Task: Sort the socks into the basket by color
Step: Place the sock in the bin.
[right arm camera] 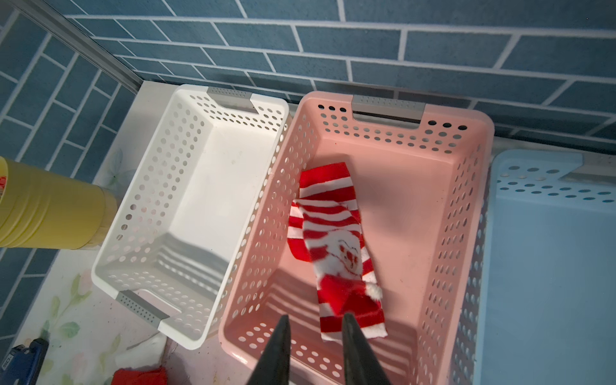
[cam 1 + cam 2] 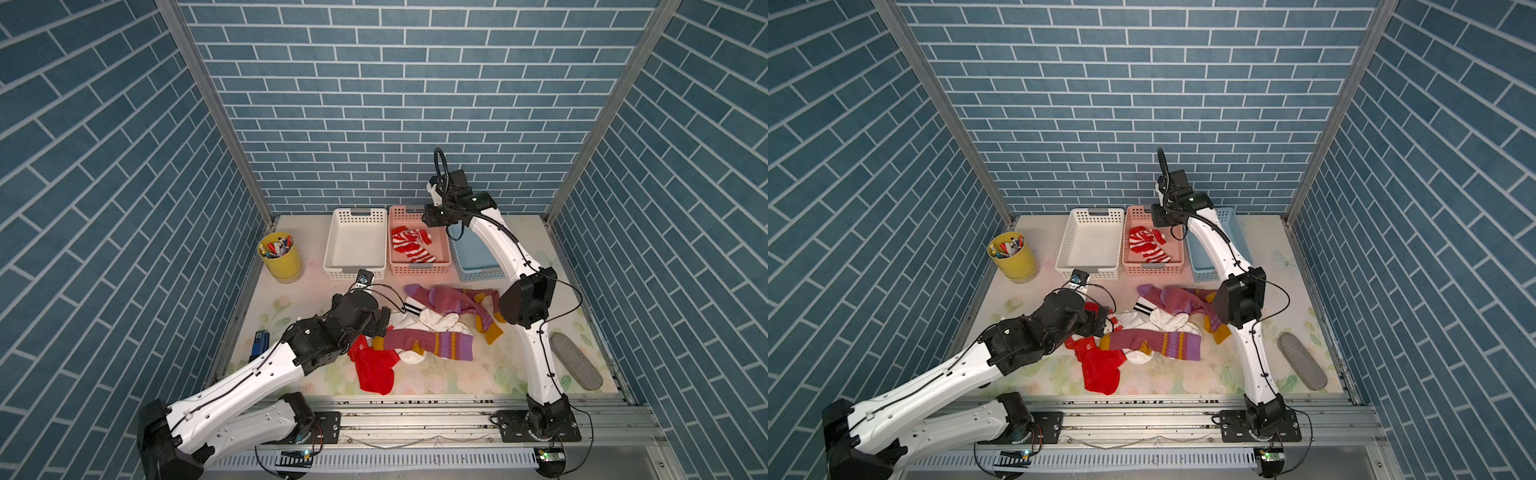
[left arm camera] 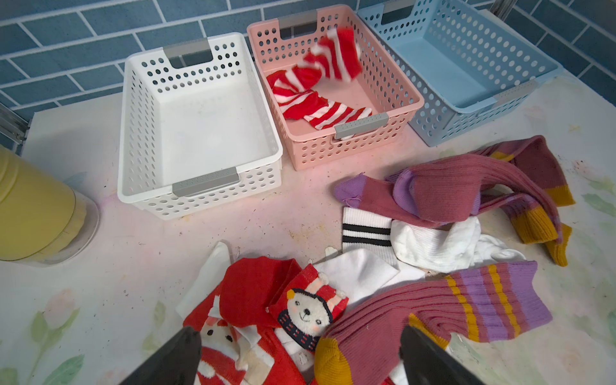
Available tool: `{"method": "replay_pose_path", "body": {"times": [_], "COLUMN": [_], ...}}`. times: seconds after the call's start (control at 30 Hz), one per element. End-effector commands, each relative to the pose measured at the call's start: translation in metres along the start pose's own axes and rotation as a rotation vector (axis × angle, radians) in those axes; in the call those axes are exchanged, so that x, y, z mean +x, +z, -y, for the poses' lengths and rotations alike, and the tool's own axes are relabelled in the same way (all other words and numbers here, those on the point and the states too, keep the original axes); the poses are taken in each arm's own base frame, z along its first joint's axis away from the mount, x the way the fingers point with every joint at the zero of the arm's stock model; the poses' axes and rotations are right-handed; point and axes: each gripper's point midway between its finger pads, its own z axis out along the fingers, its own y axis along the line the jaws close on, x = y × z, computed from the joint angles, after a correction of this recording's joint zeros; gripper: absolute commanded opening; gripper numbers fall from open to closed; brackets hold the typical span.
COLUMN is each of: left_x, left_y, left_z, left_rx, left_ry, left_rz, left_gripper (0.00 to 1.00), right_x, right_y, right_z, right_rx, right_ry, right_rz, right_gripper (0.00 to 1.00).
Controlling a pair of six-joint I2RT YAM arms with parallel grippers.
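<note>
Three baskets stand at the back: white (image 2: 355, 270), pink (image 2: 419, 270), blue (image 2: 478, 274). Red-white striped socks (image 2: 411, 245) are in the pink basket (image 1: 486, 166); one striped sock (image 1: 333, 233) is motion-blurred below my right gripper (image 1: 316, 316), whose jaws stand slightly apart with nothing between them. On the table lie mauve socks (image 2: 432, 343), white socks with black bands (image 2: 415, 309) and red snowman socks (image 3: 310, 310). My left gripper (image 3: 300, 330) hangs wide open over the snowman socks and a mauve sock's mustard toe (image 3: 333, 363).
At the back left stands a yellow cup of pens (image 2: 280, 255). A flat grey oval pad (image 2: 575, 361) lies front right, beside the right arm. A small blue object (image 2: 259, 343) sits at the left edge. White and blue baskets hold nothing.
</note>
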Motion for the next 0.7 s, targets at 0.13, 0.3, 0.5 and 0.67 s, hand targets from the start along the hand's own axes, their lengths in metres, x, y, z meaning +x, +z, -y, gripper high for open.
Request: {"method": "replay_pose_path", "body": {"times": [0.13, 0.3, 0.5, 0.67], "left_x": [0.004, 0.005, 0.006, 0.012], "left_y": [0.004, 0.007, 0.012, 0.020], "left_z": [0.000, 0.004, 0.010, 0.015], "left_rx": [-0.014, -0.006, 0.014, 0.025], "left_ry": [0.006, 0.013, 0.019, 0.021], "left_rz": [-0.022, -0.030, -0.043, -0.072], "left_gripper": [1.00, 1.00, 1.00, 1.00], "right_x": [-0.007, -0.002, 0.025, 0.056], "right_y": [-0.030, -0.054, -0.069, -0.083], "right_z": [-0.008, -0.011, -0.008, -0.004], "right_rx": [-0.014, -0.020, -0.016, -0.009], "right_ry": [-0.011, -0.002, 0.023, 0.052], "right_rz": [0.030, 0.051, 0.049, 0.046], "right_gripper": [0.41, 0.41, 0.42, 0.43]}}
